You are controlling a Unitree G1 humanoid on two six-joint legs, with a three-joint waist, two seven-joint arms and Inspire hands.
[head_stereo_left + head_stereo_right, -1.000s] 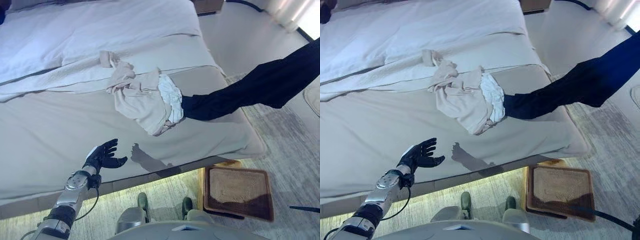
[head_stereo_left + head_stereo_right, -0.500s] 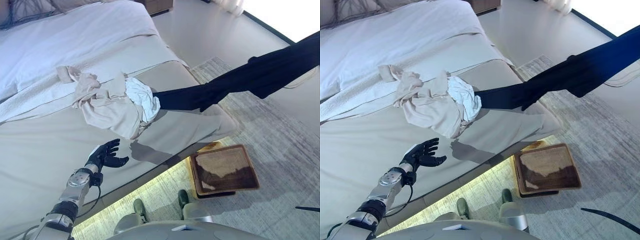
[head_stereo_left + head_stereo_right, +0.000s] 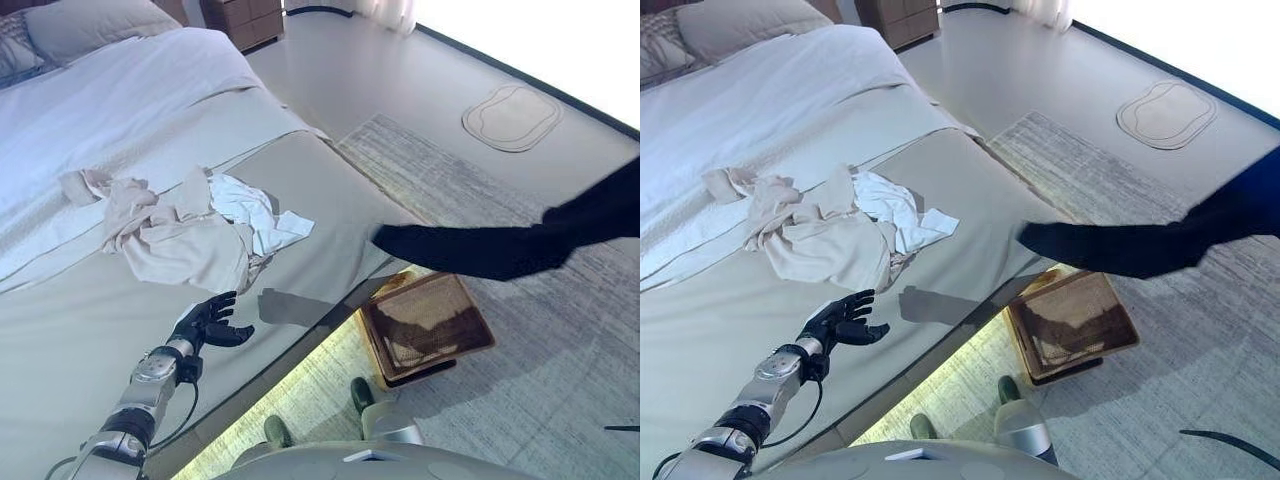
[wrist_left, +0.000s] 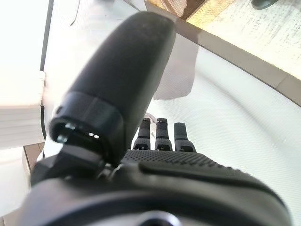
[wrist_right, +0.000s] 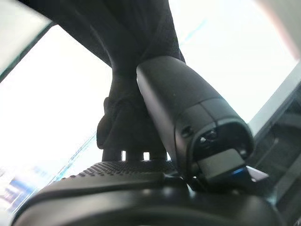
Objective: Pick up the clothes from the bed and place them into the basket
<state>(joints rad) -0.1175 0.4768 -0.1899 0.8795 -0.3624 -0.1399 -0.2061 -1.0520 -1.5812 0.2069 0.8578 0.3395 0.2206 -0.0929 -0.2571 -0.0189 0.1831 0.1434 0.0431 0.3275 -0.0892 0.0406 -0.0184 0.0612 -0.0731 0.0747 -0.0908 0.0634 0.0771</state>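
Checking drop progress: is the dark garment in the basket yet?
No. The dark garment hangs stretched in the air beside the basket, gripped by the right hand.

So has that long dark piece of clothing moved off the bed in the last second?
Yes. The dark garment was lying against the beige and white clothes pile; now it is clear of the pile, its end hanging over the bed's corner beside the basket.

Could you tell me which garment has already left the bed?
The dark garment, hanging beside the basket from the right hand; beige and white ones remain.
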